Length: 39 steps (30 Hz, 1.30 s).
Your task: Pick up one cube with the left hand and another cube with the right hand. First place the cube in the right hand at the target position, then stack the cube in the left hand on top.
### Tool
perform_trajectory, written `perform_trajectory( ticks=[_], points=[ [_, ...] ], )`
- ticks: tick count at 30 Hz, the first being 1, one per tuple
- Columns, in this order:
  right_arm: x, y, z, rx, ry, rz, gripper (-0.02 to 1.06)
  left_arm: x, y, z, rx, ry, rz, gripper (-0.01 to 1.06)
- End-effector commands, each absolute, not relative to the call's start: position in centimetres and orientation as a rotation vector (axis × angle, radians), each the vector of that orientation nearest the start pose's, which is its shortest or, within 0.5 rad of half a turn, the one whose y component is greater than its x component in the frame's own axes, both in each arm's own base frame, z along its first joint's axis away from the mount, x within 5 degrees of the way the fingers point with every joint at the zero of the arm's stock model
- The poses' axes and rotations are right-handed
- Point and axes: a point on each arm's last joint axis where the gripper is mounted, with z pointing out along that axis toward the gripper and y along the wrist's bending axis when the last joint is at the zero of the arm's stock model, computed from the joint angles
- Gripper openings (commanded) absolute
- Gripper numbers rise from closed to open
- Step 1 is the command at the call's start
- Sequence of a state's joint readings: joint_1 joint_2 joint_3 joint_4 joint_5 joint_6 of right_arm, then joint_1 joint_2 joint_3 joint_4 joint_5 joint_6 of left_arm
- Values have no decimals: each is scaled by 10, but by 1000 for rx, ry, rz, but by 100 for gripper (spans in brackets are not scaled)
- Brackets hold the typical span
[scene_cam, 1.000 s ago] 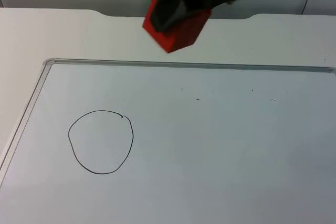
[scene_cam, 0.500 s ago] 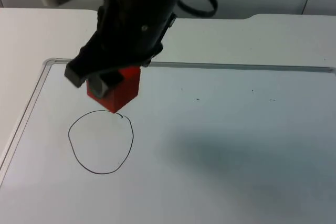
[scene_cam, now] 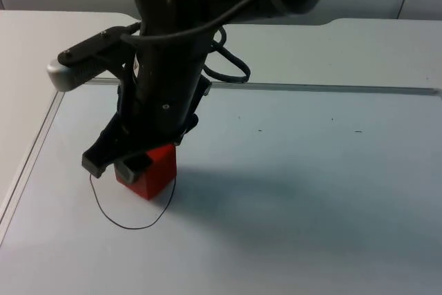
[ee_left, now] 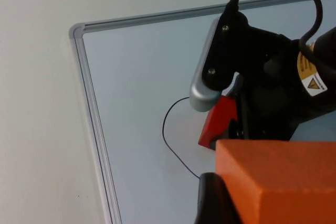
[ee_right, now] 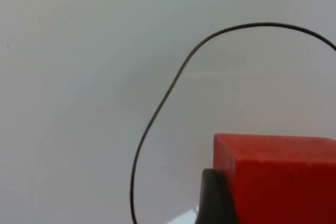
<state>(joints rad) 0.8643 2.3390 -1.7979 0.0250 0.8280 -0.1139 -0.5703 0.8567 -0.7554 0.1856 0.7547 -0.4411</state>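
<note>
My right gripper (scene_cam: 114, 166) is shut on a red cube (scene_cam: 153, 170) and holds it low over the black drawn circle (scene_cam: 131, 226) at the left of the whiteboard. Whether the cube touches the board I cannot tell. In the right wrist view the red cube (ee_right: 283, 174) sits beside a black fingertip (ee_right: 214, 198), with the circle's line (ee_right: 157, 111) curving past it. My left gripper (ee_left: 273, 214) is shut on an orange cube (ee_left: 283, 182) and hangs high above the board. From there I see the right arm (ee_left: 273, 77), the red cube (ee_left: 218, 121) and the circle (ee_left: 167, 136).
The whiteboard's metal rim (scene_cam: 311, 88) runs along the back and down the left side (scene_cam: 38, 146). Beyond it lies the white table top (scene_cam: 55, 39). The right arm (scene_cam: 173, 67) stretches across the board's left half and casts a shadow to the right.
The right arm has swung from the back centre down and to the left, carrying the red cube from the far rim to the circle and lowering it there.
</note>
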Motion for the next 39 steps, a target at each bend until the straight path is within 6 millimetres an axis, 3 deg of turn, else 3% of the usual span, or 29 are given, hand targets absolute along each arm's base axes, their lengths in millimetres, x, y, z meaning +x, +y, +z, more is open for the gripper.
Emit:
perform_trajectory(
  ticks=[1, 16, 30, 32, 33, 34, 36, 37, 39],
  points=[
    [314, 374, 126, -1323, 2524, 197, 0, 140, -78, 320, 247, 2313, -307, 0],
    [314, 377, 112, -1297, 2551, 227, 0, 141, -78, 320, 247, 2301, -314, 0],
    [312, 375, 111, -1311, 2567, 216, 2, 141, -78, 320, 247, 2301, -314, 0],
    [312, 375, 111, -1312, 2569, 215, 14, 141, -78, 320, 247, 2301, -314, 0],
    [312, 375, 111, -1312, 2569, 215, 14, 141, -78, 320, 247, 2301, -314, 0],
    [312, 375, 111, -1312, 2569, 215, 22, 141, -78, 320, 247, 2301, -314, 0],
    [312, 375, 111, -1312, 2569, 215, 51, 141, -78, 320, 247, 2301, -314, 0],
    [312, 375, 111, -1312, 2569, 215, 51, 141, -78, 320, 247, 2301, -314, 0],
    [313, 375, 116, -1306, 2557, 221, 73, 141, -78, 320, 247, 2301, -314, 0]
  ],
)
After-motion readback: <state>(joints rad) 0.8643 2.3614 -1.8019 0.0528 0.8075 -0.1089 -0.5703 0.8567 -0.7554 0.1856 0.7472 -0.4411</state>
